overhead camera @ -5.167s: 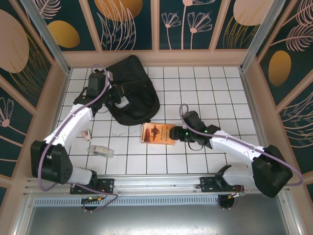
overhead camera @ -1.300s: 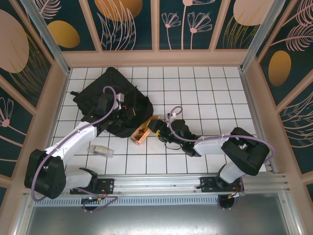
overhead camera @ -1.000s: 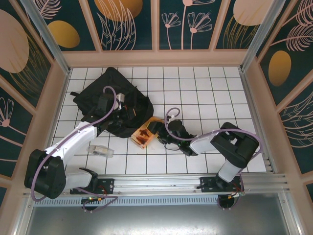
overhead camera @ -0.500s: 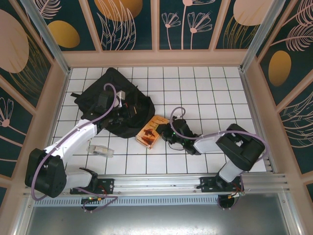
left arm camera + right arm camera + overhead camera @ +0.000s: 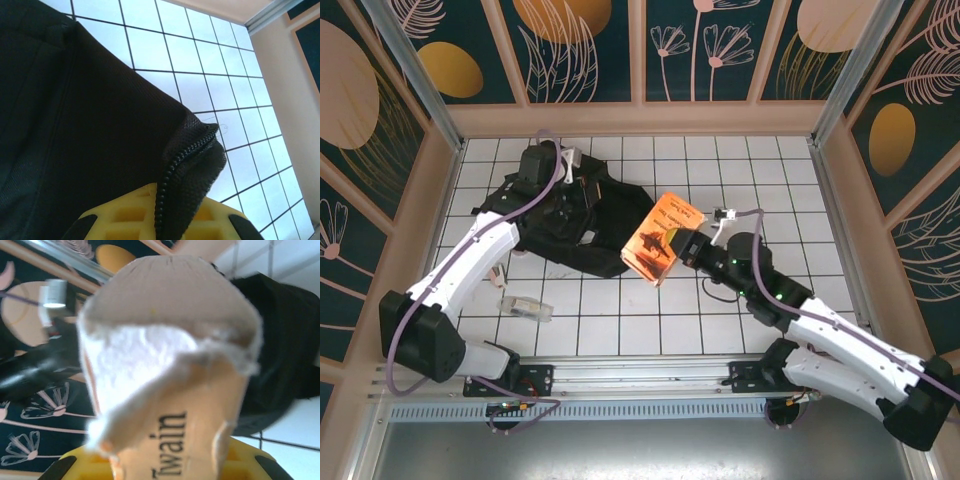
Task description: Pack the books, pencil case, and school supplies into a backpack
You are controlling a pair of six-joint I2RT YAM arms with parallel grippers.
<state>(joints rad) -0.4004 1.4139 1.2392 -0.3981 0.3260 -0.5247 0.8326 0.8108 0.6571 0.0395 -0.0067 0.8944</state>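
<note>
- Right claw (image 5: 688, 246): clenched on the book (image 5: 662, 238), gripping its edge at abt 4 o'clock. In the wrist view we see the cover rising from betw. the yellow fingers (image 5: 92, 465), w/ "Twain" printed on it.
- Book: orange cover w/ a dark picture, tilted. It looks lifted off the white-tiled surface (image 5: 790, 200).
- In the top view its 8 o'clock corner meets the edge of the backpack (image 5: 575, 235); we can't tell if they touch.
- Left claw (image 5: 578, 192): clenched on the backpack, near its 12 o'clock part. In the wrist view we see a zippered fabric edge pinched betw. the yellow fingers (image 5: 120, 222).
- Backpack: black and slumped on the surface at 9 o'clock of the book. It spreads from under the left arm toward the surface centre.
- Clear tube (image 5: 526, 307): lies flat on the surface at abt 7 o'clock of the backpack, apart from it and just beside the left arm's white link.
- We can't tell whether the backpack mouth is open, as fabric folds hide it.
</note>
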